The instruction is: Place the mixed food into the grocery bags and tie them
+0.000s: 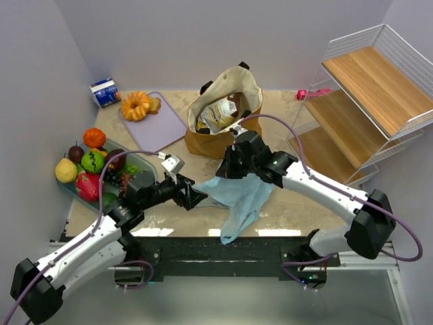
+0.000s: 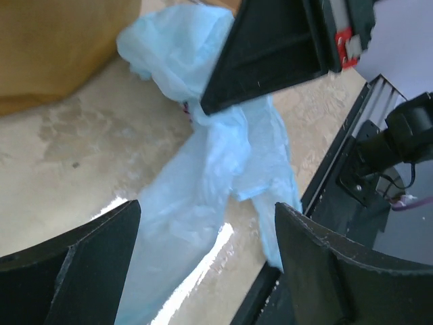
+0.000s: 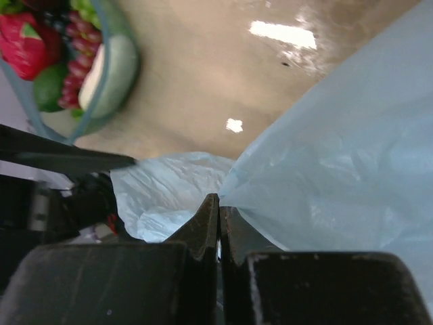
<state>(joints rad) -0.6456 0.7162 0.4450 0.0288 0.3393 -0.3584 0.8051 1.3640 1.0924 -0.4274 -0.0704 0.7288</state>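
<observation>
right gripper (image 3: 218, 203): pressed together, pinching the blue bag (image 1: 243, 196) at its top
left gripper (image 2: 203, 264): spread, bag hanging just ahead
tote (image 1: 226, 108): beyond right gripper
fruit (image 1: 93, 161): left of left gripper

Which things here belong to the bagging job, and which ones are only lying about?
For the job: light-blue plastic bag, tan tote, green apple, orange, yellow pear.
Just lying about: purple board, blue carton, wire shelf.

Beige table (image 1: 284, 115), tan tote (image 1: 210, 142), teal tub (image 1: 150, 166)
</observation>
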